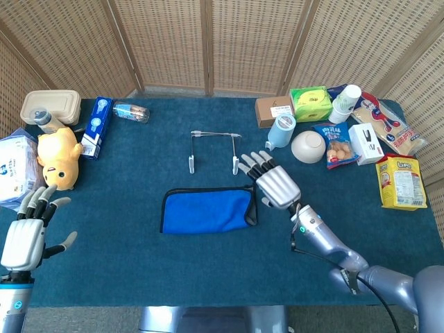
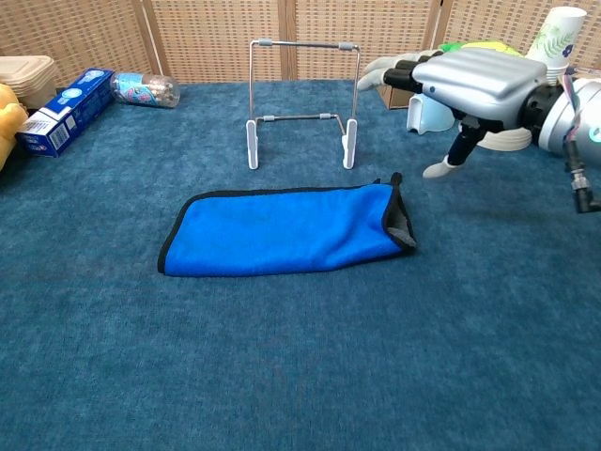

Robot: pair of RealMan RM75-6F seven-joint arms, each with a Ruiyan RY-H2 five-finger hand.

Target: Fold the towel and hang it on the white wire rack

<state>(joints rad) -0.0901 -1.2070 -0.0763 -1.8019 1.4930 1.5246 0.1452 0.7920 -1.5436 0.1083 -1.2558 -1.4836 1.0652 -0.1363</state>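
Teal carpet-like cloth covers the tabletop (image 1: 139,270), ringed by woven screens. On it, near the middle, lies the blue towel (image 1: 206,210), folded flat into a long rectangle with its dark-edged right end flipped up a little. Just behind the towel, apart from it, stands the white wire rack (image 2: 300,92), upright and bare. The right hand (image 1: 276,184) hovers above the cloth beside the towel's right end, fingers spread and holding nothing, close to the rack's right leg. The left hand (image 1: 25,234) is open too, fingers apart, at the near left edge, well apart from the towel. Snack packets, a bowl, a blue bottle and a yellow plush duck (image 1: 57,159) crowd the far sides.

The rack looks light and narrow: a hand reaching back for the towel could knock its leg and tip it. Lifted by one end, the folded towel could fall open, and a lopsided drape might slide off the top wire
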